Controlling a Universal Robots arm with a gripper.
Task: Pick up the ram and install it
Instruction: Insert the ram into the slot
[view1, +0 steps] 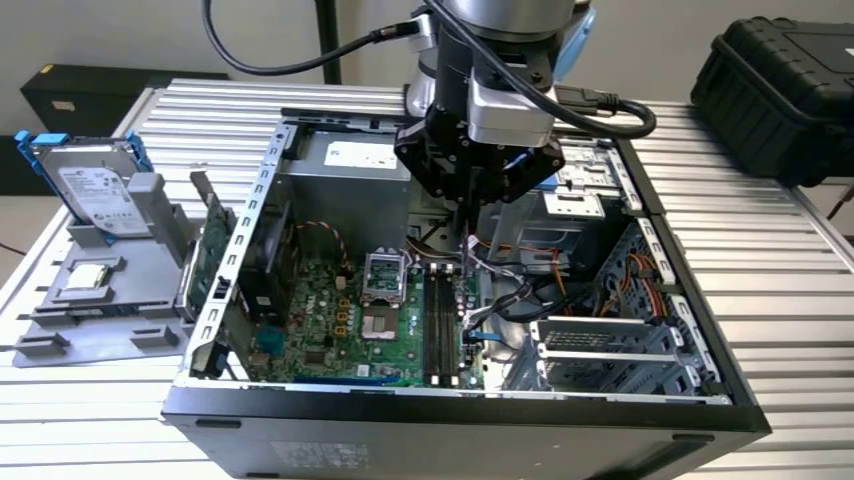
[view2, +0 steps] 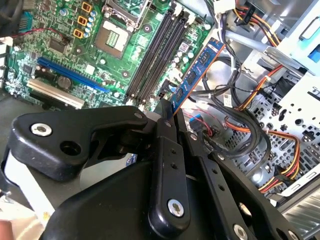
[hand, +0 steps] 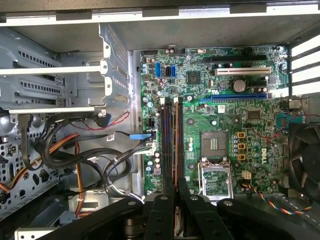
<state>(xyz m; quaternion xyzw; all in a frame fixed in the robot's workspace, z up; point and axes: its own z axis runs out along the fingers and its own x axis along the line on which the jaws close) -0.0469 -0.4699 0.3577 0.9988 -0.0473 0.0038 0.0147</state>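
My pincer (view2: 167, 112) is clamped shut on the ram (view2: 197, 72), which hangs on edge inside the case, well above the motherboard's memory slots (view2: 155, 52). To seat it well, I'd square the stick lengthwise over one slot, keep it off the cables (view2: 240, 125), and push down straight and evenly.

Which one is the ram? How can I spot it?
Look inside the open computer case, above the green motherboard. The ram is the thin blue stick pinched by the black gripper. Unlike the bendy cables beside it, it is flat and straight.
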